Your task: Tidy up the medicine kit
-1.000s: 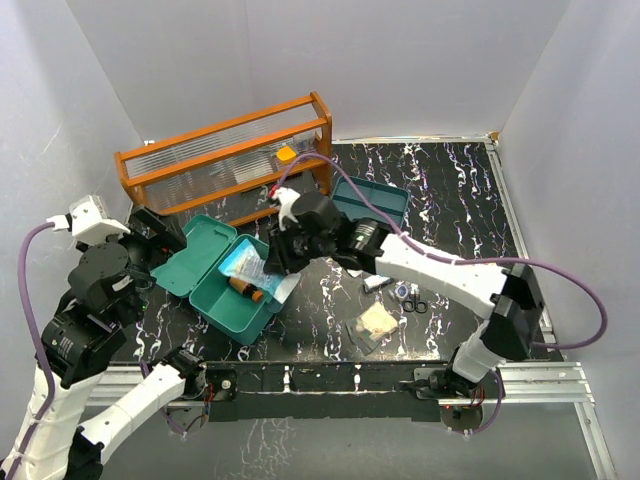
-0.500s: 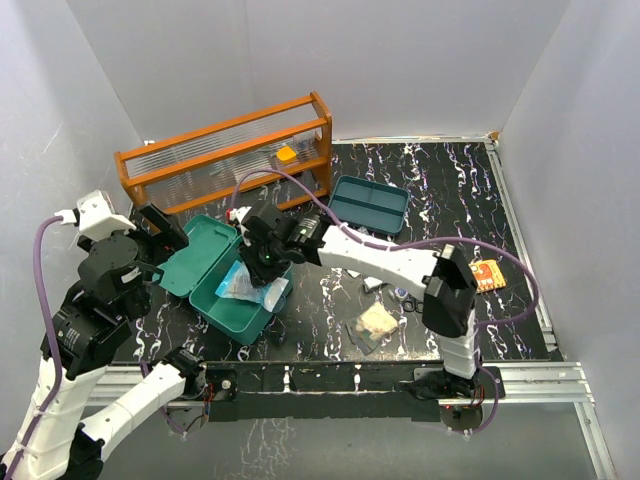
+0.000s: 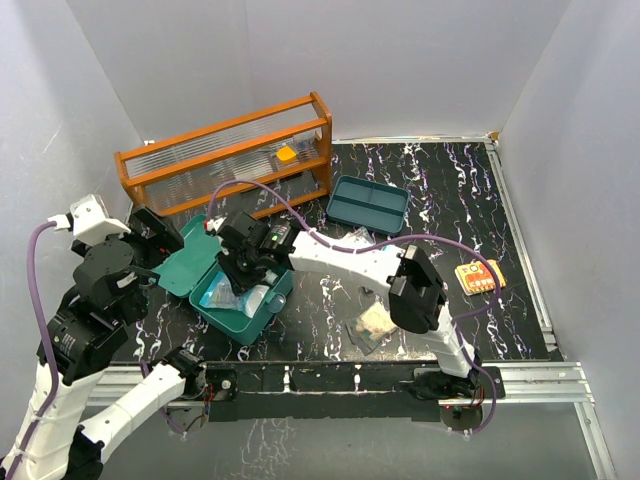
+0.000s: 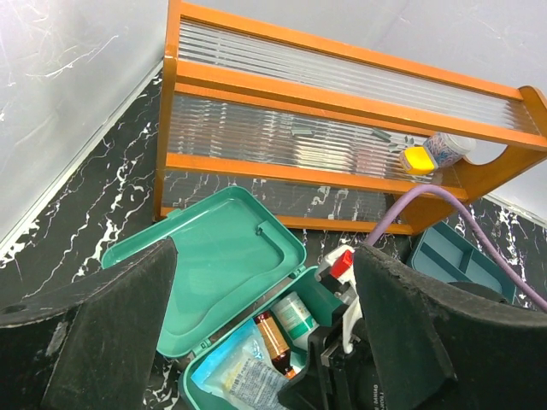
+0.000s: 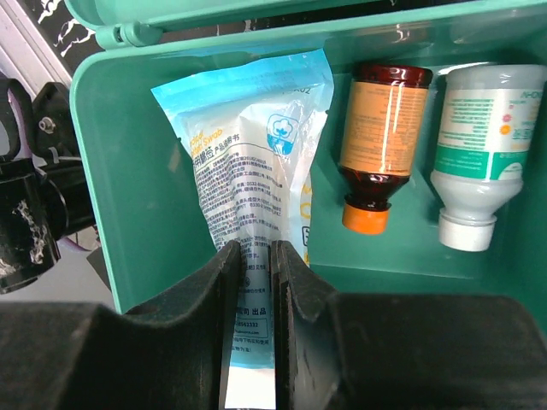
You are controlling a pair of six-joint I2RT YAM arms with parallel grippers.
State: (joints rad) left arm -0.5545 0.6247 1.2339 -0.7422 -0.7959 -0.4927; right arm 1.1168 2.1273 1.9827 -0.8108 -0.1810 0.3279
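Note:
The medicine kit [image 3: 238, 324] is a teal box that lies open at the table's left, its lid [image 3: 192, 262] folded back. My right gripper [image 3: 242, 272] reaches down into it, shut on a blue-and-white swab packet [image 5: 256, 162] that lies along the box floor. An amber bottle [image 5: 383, 128] and a white bottle [image 5: 480, 162] lie side by side next to the packet. The kit's tray insert [image 3: 368, 203] sits apart on the table, behind and to the right. My left gripper [image 4: 265, 249] hovers open above the lid [image 4: 218, 265], holding nothing.
An orange-brown wooden rack [image 3: 225, 160] with ribbed clear panels stands behind the kit, a small yellow-capped bottle [image 3: 287, 154] on its shelf. A tan pack [image 3: 375, 320] lies near the front edge and an orange card [image 3: 478, 277] to the right.
My right arm swung left and down, carrying the swab packet from above the box's edge into the box. The left gripper barely moved.

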